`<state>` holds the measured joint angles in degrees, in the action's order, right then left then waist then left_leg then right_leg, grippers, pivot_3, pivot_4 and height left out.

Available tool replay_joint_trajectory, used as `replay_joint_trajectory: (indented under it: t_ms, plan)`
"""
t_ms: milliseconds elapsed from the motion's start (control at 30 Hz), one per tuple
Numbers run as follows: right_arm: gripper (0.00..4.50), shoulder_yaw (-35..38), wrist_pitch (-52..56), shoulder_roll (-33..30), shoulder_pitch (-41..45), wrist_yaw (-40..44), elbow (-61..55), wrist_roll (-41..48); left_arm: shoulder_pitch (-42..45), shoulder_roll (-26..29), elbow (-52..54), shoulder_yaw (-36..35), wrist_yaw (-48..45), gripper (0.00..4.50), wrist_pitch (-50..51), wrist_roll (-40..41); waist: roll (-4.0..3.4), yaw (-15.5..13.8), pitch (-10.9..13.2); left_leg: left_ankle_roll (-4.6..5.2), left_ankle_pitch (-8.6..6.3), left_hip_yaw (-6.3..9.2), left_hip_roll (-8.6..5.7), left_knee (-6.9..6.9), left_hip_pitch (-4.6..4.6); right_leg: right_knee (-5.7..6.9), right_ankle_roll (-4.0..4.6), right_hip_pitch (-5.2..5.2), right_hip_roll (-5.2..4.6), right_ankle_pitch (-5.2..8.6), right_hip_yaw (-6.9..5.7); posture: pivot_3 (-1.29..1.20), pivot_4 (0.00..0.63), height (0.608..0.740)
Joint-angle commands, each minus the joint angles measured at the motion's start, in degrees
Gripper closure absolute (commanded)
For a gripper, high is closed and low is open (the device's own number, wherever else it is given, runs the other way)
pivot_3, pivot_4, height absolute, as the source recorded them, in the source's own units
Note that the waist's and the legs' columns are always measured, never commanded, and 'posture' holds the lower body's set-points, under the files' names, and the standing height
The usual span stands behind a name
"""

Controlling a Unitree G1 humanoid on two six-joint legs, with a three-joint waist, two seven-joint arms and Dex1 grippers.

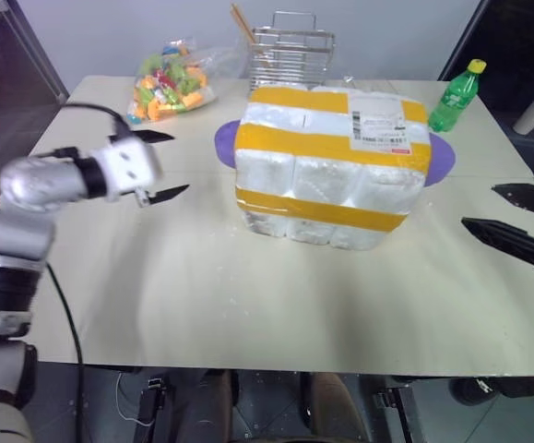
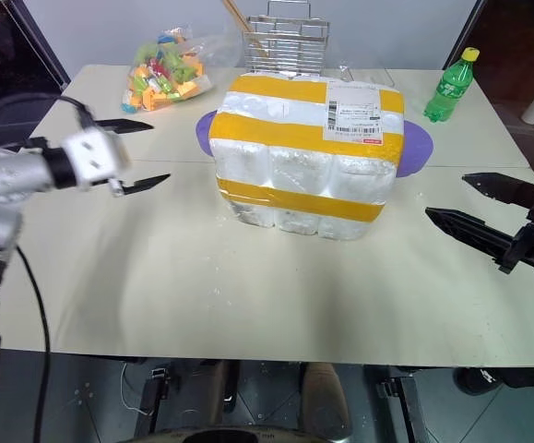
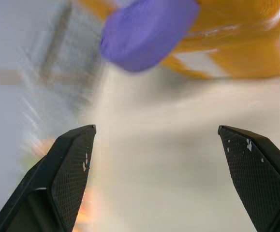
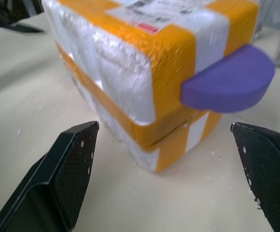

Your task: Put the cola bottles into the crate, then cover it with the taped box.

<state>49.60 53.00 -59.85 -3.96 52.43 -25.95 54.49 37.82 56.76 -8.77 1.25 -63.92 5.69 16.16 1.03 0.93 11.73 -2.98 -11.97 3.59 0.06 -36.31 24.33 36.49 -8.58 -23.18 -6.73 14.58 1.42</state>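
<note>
Above the worktop's (image 1: 248, 305) left side, the left claw (image 1: 160, 164) hangs released and empty, its fingers spread wide, well apart from the taped box (image 1: 331, 166). Across the worktop, the right claw (image 1: 516, 220) is likewise spread and holds nothing. Between them the taped box stands at mid-worktop, with a purple pad (image 4: 229, 82) sticking out behind it.

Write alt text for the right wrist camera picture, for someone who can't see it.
A white foam box wrapped in yellow tape bands, with a shipping label on top, stands on a pale table just ahead of the right gripper, whose two black fingers are spread wide and hold nothing. A rounded purple piece sticks out from beside the box.
</note>
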Motion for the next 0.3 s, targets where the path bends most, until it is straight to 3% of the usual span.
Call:
replay_joint_trajectory:
  t_ms: [33,133,300]
  plan:
    - [0.00,-2.4,-3.7,-2.0,0.0,3.6,2.5,-3.1,0.1,8.2,1.7,-4.1,-18.1,0.27,21.2,15.6,-0.03,0.2,0.0,0.00,0.00,-0.01,0.00,0.01,-0.01,-0.01,0.00,0.00,0.00,0.00,0.01,0.00,0.150,0.739]
    - [0.00,-6.4,-6.6,-4.0,1.3,6.7,5.5,-5.9,2.4,11.0,-0.1,-2.9,-26.0,0.27,27.7,18.6,-0.10,0.1,0.0,0.00,0.00,-0.03,0.00,0.04,-0.08,-0.03,0.03,0.05,0.00,0.02,0.01,0.00,0.150,0.739]
    - [0.00,-12.8,-9.3,-5.9,6.9,8.6,10.5,-8.2,7.7,8.9,-4.7,0.5,-28.4,0.27,27.0,14.6,-0.09,-0.2,0.0,0.00,0.00,-0.01,0.00,0.02,-0.25,-0.15,0.20,0.28,0.01,0.12,-0.01,0.00,0.150,0.739]
